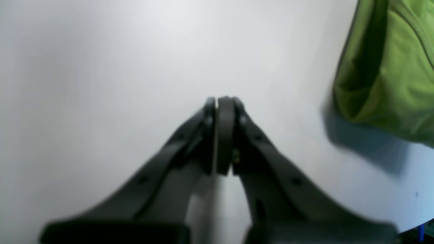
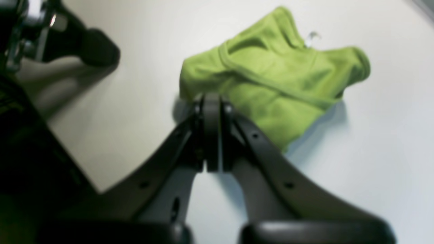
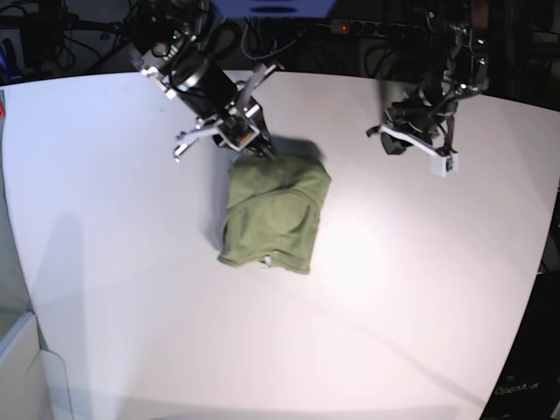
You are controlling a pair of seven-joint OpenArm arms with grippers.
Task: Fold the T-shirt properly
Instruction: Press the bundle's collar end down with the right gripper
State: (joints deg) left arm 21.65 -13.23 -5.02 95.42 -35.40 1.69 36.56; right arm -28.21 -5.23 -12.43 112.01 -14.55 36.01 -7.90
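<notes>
White table (image 3: 114, 262), wide and bare around one thing: olive-green T-shirt (image 3: 273, 214) lying bunched directly on it, near the middle

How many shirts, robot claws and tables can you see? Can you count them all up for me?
Olive-green crumpled cloth T-shirt: 1
Black robot grippers, both shut, only the right one holding the T-shirt's edge: 2, the left gripper and the right gripper
White round-edged table: 1
Total: 4
</notes>
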